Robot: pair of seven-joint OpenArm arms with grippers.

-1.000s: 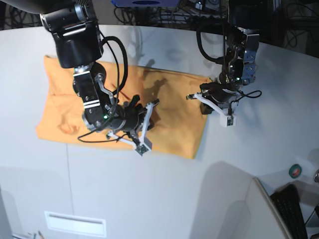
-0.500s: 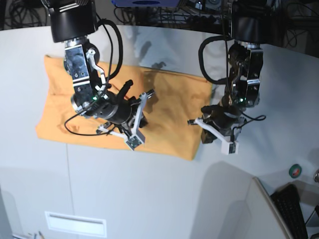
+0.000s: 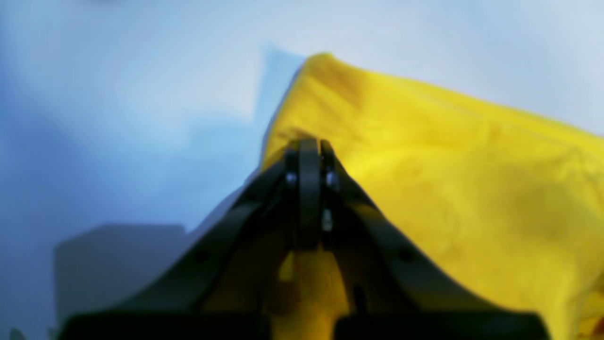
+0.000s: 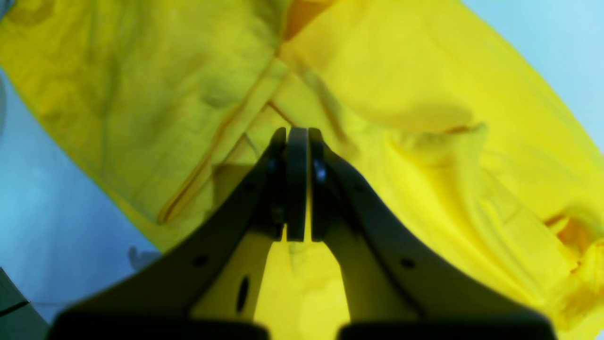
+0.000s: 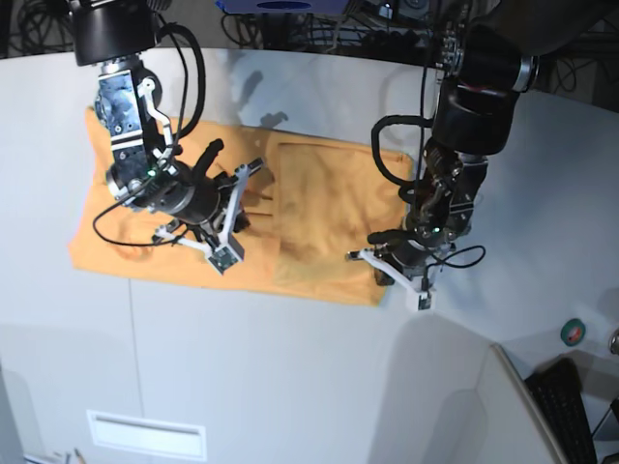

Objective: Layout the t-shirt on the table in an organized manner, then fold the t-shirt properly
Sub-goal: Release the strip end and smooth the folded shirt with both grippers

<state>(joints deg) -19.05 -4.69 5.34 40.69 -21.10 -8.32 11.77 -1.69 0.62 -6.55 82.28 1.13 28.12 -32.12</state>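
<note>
The left arm has swung toward 7 o'clock and the right arm toward 10 o'clock since a second ago. The t-shirt (image 5: 232, 217) lies spread on the tabletop (image 5: 290, 387). The left tool (image 3: 309, 144) and right tool (image 4: 297, 132), jaws pressed together and holding nothing, likely smooth it flat.

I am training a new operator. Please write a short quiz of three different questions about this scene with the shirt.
1. True or false: the left tool is shut.
2. Which is over the middle of the t-shirt? A) left tool B) right tool
3. Fill in: the t-shirt lies on the pale ____.

Key: 1 true; 2 B; 3 table.
</note>
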